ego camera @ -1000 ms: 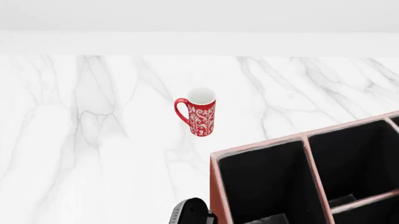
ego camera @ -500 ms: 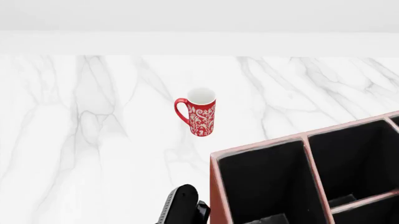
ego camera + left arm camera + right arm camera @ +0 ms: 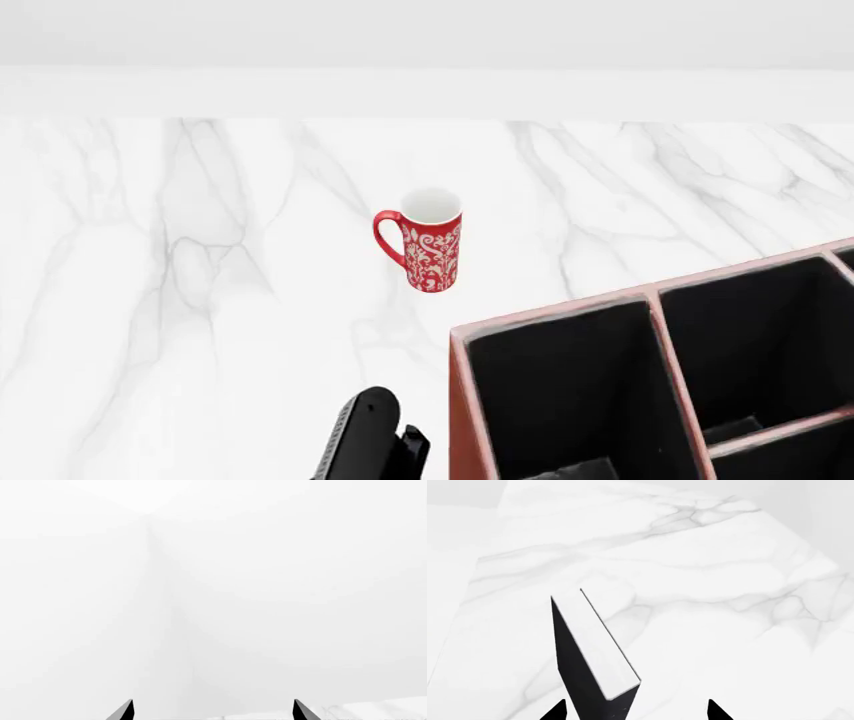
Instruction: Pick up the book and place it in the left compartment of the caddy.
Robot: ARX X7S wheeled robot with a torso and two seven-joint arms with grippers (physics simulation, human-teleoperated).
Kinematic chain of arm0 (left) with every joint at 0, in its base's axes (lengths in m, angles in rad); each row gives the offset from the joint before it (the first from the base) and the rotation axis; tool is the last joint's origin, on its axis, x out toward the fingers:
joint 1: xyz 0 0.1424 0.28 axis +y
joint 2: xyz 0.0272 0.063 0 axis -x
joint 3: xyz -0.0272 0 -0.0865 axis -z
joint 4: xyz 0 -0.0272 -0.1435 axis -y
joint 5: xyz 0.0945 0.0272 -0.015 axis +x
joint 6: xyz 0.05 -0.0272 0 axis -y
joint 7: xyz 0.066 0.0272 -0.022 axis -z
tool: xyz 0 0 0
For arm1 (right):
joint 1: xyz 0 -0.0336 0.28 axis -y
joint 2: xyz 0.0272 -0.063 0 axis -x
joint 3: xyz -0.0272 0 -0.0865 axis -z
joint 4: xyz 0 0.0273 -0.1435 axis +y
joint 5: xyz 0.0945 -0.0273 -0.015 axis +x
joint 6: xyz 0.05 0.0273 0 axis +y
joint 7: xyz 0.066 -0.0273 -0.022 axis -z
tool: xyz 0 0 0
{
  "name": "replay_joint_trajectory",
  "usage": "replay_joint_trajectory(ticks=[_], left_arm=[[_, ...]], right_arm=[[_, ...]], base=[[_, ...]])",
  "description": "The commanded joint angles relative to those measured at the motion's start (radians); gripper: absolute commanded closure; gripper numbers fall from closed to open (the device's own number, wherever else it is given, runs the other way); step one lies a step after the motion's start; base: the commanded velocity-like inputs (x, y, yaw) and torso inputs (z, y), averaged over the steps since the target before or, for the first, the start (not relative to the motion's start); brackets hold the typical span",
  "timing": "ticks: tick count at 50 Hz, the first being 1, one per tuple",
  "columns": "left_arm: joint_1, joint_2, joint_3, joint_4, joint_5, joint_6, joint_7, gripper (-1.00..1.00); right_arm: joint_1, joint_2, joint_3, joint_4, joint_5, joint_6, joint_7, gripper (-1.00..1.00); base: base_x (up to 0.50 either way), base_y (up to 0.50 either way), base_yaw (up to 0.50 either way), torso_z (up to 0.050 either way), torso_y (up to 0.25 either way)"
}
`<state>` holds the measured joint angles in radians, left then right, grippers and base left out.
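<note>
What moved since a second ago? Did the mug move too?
Only the black arm part by the table's near edge moved: it rose and slid left, away from the caddy. The red mug didn't move. Nothing was picked up or dropped that the head view shows.

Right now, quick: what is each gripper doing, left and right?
Left gripper: open, fingers spread, holding nothing.
Right gripper: fingers apart beside the black book; not gripping it.

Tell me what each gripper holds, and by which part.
Nothing is held. Left gripper is open and empty; right gripper is open, the book standing beyond its fingertips, ungripped.
</note>
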<state>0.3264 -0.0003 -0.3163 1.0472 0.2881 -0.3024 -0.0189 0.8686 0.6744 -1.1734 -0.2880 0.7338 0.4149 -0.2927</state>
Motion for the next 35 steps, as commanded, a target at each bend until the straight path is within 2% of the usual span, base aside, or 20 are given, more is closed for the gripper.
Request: replay_joint_trajectory(ticks=[1,35], left_arm=[[-0.012,0.000,0.007,0.000,0.013,-0.016,0.006,-1.00],[-0.042,0.000,0.024,0.000,0.037,-0.049,0.024,-1.00]], right_arm=[[0.002,-0.038,-0.016,0.042,-0.016,-0.001,-0.017,-1.00],[-0.007,-0.109,-0.052,0.138,-0.058,-0.033,-0.065,-1.00]], base=[[0.00,0.00,0.00,0.000,0.000],[0.00,0.00,0.00,0.000,0.000]])
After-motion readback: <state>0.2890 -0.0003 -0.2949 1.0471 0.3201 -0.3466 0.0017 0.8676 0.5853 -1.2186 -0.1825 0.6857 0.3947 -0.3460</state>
